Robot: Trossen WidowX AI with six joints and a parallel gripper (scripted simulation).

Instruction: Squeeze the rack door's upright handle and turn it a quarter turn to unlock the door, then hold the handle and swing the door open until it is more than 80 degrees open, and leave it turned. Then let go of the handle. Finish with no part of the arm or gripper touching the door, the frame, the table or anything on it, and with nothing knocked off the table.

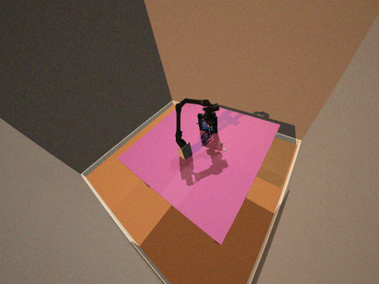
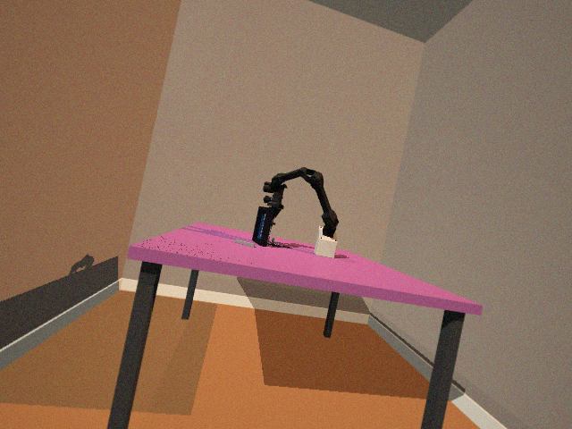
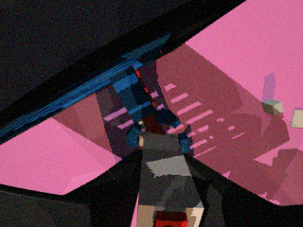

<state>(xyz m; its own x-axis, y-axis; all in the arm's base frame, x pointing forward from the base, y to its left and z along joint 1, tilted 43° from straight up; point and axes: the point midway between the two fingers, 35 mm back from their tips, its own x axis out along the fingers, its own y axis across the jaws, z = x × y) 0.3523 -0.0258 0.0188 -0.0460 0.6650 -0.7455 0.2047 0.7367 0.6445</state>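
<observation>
The dark rack (image 1: 199, 119) (image 2: 264, 227) (image 3: 71, 43) stands upright on the pink table (image 1: 189, 195) (image 2: 323, 272), with blue parts on its front. In the wrist view its dark edge runs diagonally. The grey upright handle (image 3: 166, 189), with red and cream parts, stands out from the blue door parts (image 3: 128, 87). It looks twisted relative to them; how far is unclear. My gripper (image 1: 209, 121) (image 2: 276, 213) (image 3: 161, 158) is shut on the handle from both sides. No clear opening shows between door and frame. The gripper hides part of the front in the top view.
The arm's pale base block (image 1: 185, 151) (image 2: 325, 247) stands on the table across from the rack. Two small pale pieces (image 1: 224, 149) (image 3: 273, 107) lie beside the rack. A flat grey strip (image 2: 244, 242) lies near its foot. The arm arches over between base and rack.
</observation>
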